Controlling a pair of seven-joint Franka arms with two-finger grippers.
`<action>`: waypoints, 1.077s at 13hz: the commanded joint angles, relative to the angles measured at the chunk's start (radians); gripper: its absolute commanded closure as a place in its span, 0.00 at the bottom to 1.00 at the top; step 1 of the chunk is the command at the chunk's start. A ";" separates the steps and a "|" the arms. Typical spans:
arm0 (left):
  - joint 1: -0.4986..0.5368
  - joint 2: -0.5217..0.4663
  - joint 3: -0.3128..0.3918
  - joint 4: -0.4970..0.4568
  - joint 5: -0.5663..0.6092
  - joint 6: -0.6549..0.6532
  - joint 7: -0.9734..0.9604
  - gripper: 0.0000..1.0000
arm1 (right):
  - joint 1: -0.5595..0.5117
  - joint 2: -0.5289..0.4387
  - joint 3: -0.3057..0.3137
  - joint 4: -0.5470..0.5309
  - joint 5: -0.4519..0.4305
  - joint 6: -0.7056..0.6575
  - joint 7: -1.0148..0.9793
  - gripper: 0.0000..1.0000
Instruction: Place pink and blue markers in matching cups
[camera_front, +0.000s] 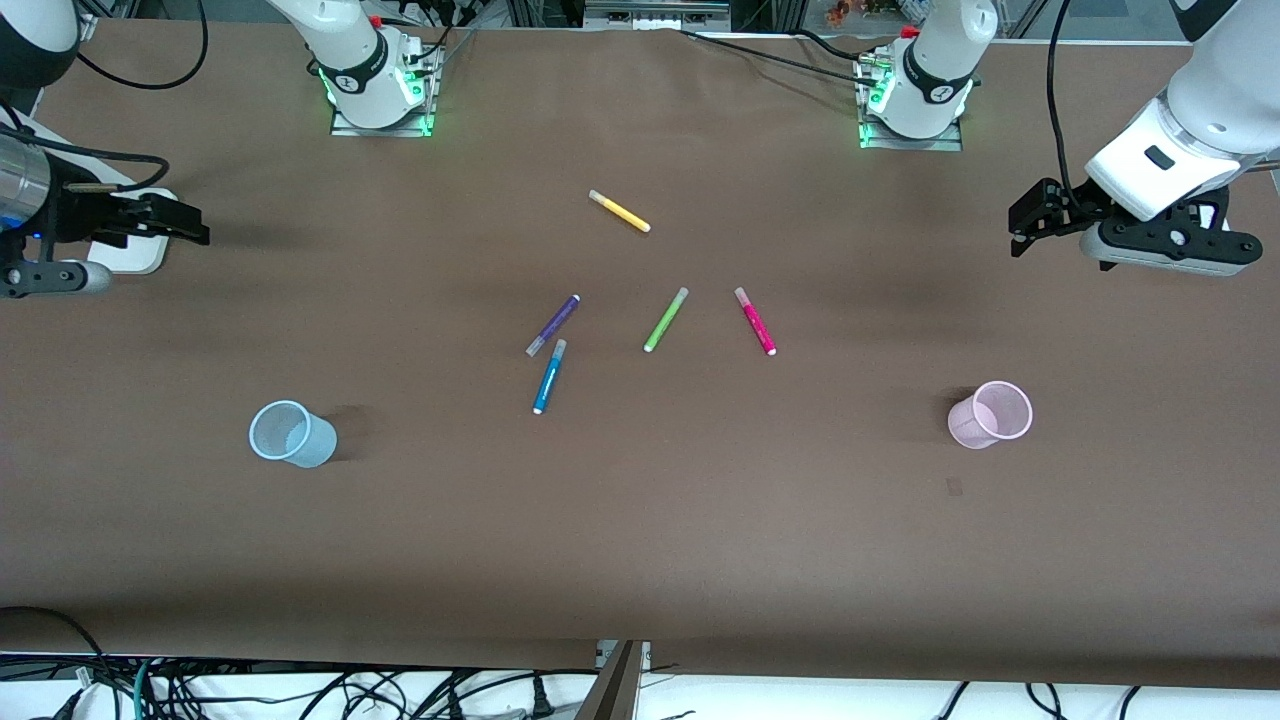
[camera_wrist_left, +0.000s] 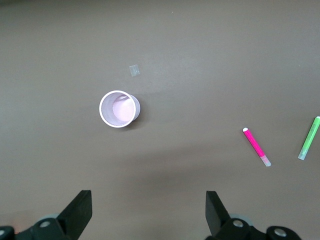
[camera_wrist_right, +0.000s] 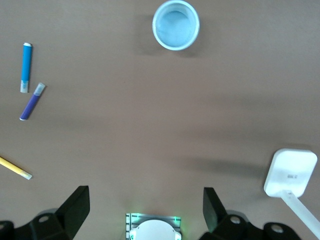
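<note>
Left pincer (camera_front: 1020, 222) hangs at the frame's right edge, right pincer (camera_front: 190, 222) at its left edge; both level, fingers apart, empty, right arm moving. Pink marker (camera_front: 755, 320) and blue marker (camera_front: 548, 376) lie mid-frame on the desk (camera_front: 640, 520). Blue cup (camera_front: 291, 433) lower left, pink cup (camera_front: 990, 413) lower right, both upright.

My robotics lab bench.

My two arms are bolted to the table (camera_front: 640, 560) on metal base plates (camera_front: 382, 122) lit with green lights, the top is covered in plain brown sheet, and loose cables (camera_front: 300, 690) tangle along its edge nearest the front camera, with more wiring and metal framing by the bases.
</note>
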 joint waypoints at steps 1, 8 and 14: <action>0.001 0.012 -0.003 0.032 -0.002 -0.032 0.009 0.00 | 0.065 0.027 0.000 0.012 0.011 0.029 0.094 0.00; 0.000 0.014 -0.008 0.032 -0.001 -0.032 0.009 0.00 | 0.229 0.169 0.000 0.002 0.012 0.232 0.335 0.00; 0.000 0.080 -0.070 0.019 -0.002 -0.125 0.008 0.00 | 0.295 0.323 0.000 0.001 0.012 0.419 0.461 0.00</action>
